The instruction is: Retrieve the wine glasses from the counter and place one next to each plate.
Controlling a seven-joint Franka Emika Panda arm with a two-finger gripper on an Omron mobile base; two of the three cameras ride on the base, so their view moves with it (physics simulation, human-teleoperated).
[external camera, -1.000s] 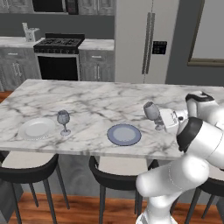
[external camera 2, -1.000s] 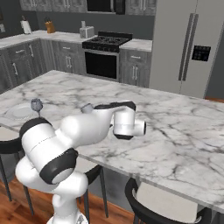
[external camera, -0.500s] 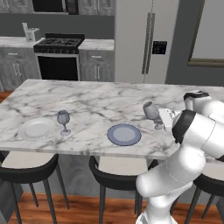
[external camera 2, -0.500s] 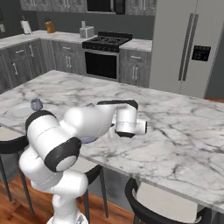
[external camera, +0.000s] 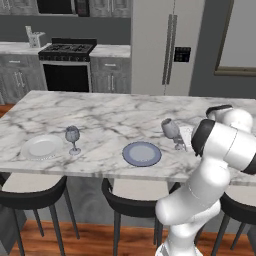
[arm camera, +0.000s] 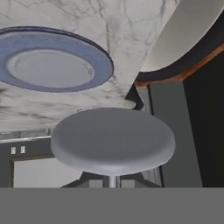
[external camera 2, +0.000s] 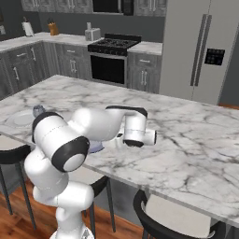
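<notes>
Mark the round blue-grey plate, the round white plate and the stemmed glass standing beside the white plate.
round blue-grey plate (external camera: pixel 142 153), left base view, centre.
round white plate (external camera: pixel 42 147), left base view, centre.
stemmed glass (external camera: pixel 72 134), left base view, bowl.

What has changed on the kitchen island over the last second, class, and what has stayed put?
The arm has carried the held wine glass a little leftward, nearer the blue-grey plate, and its elbow has swung in over the island edge. The gripper stays shut on the glass stem; nothing was let go. The other wine glass still stands beside the white plate, and both plates lie where they were.
</notes>
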